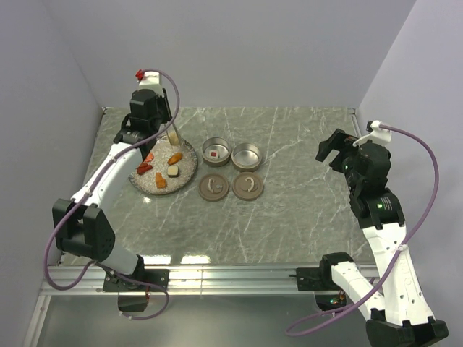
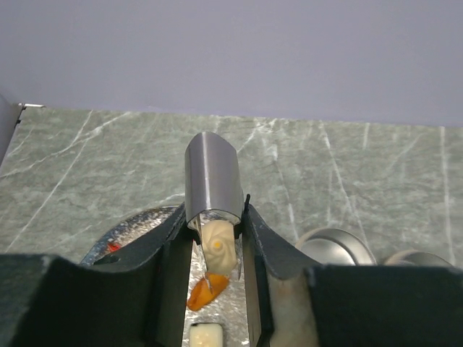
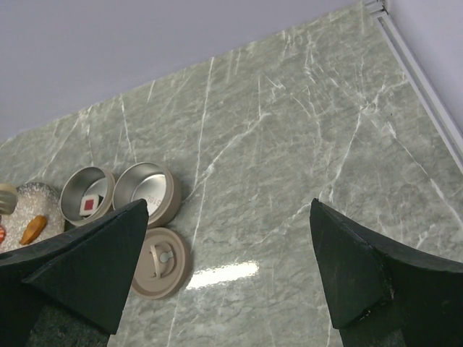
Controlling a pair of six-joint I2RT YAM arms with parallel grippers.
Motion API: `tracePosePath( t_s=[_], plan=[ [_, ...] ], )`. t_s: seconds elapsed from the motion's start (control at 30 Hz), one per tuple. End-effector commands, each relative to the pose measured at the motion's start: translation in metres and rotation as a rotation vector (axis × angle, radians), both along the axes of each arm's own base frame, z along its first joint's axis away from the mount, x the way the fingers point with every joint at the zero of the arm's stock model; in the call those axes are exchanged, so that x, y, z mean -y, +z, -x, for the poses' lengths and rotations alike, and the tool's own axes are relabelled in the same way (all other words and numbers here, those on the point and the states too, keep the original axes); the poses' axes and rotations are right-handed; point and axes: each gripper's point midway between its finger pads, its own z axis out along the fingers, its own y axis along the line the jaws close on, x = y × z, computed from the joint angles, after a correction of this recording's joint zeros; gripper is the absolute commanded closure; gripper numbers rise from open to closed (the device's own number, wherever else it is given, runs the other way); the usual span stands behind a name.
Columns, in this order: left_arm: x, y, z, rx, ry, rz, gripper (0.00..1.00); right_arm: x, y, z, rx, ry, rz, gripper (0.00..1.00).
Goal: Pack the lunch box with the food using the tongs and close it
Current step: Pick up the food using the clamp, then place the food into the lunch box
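My left gripper is shut on the silvery tongs above the speckled plate. The tongs' tips pinch a white swirled food piece, held just over an orange piece. A white piece lies below it on the plate. More food on the plate: an orange piece, red pieces and a tan-and-white piece. The lunch box is two open round tins; the left tin holds a red piece, the right tin looks empty. My right gripper hangs open, far right.
Two tan lids lie flat just in front of the tins. In the right wrist view the tins and one lid sit to the left of bare marble. Walls close the back and both sides.
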Motion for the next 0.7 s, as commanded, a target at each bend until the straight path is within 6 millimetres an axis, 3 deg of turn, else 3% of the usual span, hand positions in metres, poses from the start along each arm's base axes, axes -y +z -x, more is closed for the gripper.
tracePosePath(
  t_s=[0.0, 0.2, 0.37, 0.67],
  plan=[
    [0.04, 0.023, 0.02, 0.046, -0.096, -0.009, 0.76, -0.001, 0.029, -0.002, 0.083, 0.007, -0.001, 0.0],
    [0.097, 0.055, 0.034, 0.091, -0.2, 0.032, 0.76, -0.002, 0.029, 0.001, 0.085, 0.012, -0.012, 0.0],
    [0.135, 0.059, 0.036, 0.094, -0.278, 0.027, 0.76, -0.002, 0.028, 0.005, 0.088, 0.01, -0.015, 0.0],
    [0.165, 0.047, 0.023, 0.057, -0.326, 0.023, 0.76, 0.005, 0.026, 0.015, 0.089, -0.018, -0.002, 0.0]
  ],
)
